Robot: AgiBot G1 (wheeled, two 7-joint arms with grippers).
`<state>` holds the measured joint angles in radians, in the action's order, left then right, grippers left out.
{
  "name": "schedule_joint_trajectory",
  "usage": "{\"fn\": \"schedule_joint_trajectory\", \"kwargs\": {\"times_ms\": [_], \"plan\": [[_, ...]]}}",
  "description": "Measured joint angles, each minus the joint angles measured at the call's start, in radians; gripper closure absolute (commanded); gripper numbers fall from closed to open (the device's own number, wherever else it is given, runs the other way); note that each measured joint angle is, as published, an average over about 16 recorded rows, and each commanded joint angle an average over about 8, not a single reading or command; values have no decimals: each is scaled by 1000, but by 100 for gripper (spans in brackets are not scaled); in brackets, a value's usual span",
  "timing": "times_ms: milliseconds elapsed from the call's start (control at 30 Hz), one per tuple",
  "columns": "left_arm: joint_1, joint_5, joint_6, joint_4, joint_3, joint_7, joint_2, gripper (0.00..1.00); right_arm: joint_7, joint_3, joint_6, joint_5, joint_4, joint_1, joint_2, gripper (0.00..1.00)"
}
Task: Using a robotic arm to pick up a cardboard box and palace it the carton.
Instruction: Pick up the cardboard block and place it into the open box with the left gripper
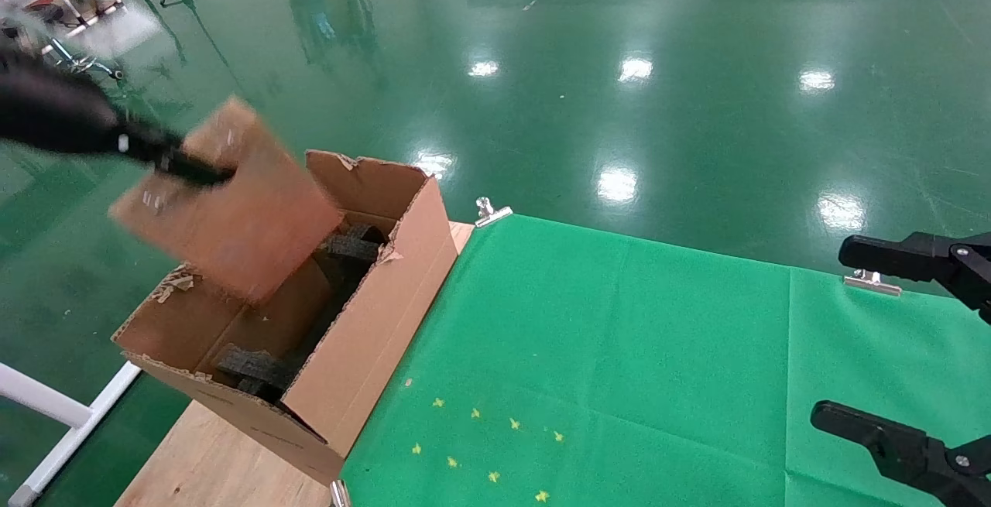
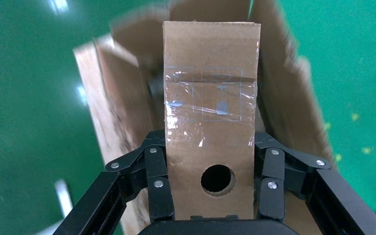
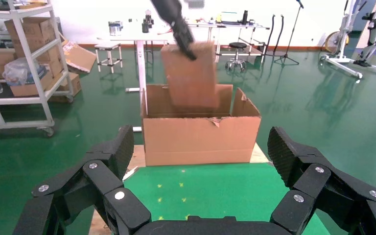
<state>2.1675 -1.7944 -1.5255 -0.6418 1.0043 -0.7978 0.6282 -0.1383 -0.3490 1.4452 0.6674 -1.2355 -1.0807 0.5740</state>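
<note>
Cardboard box (image 1: 232,197) is up in the air, tilted, hanging over the open top of the carton (image 1: 372,298); not inside yet. Left claw (image 2: 215,188) has both fingers clamped on the box's broad sides, beside the round hole (image 2: 217,178), tape patch (image 2: 208,105) above it. Carton sits at the left end of the surface (image 1: 619,352), black foam pieces (image 1: 255,368) visible inside. Right claw (image 1: 902,344) is spread wide, holding nothing, parked over the far right of the green cloth, well apart from the carton. Progress, by my read: pickup done, carry mostly done. Left to do: lower box into carton, let go, pull arm clear.
</note>
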Motion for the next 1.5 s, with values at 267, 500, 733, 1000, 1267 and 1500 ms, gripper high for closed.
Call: {"fn": "schedule_joint_trajectory", "kwargs": {"times_ms": [267, 500, 733, 1000, 1267, 1500], "plan": [[-83, -20, 148, 258, 29, 132, 63, 100, 0, 0, 0, 0, 0, 0, 0, 0], [-134, -36, 302, 421, 35, 204, 129, 100, 0, 0, 0, 0, 0, 0, 0, 0], [-176, -47, 406, 525, 41, 246, 176, 100, 0, 0, 0, 0, 0, 0, 0, 0], [-230, -56, 468, 600, 47, 254, 211, 100, 0, 0, 0, 0, 0, 0, 0, 0], [-284, -68, 548, 646, 56, 203, 243, 100, 0, 0, 0, 0, 0, 0, 0, 0], [-339, -69, 639, 665, 57, 144, 267, 100, 0, 0, 0, 0, 0, 0, 0, 0]]}}
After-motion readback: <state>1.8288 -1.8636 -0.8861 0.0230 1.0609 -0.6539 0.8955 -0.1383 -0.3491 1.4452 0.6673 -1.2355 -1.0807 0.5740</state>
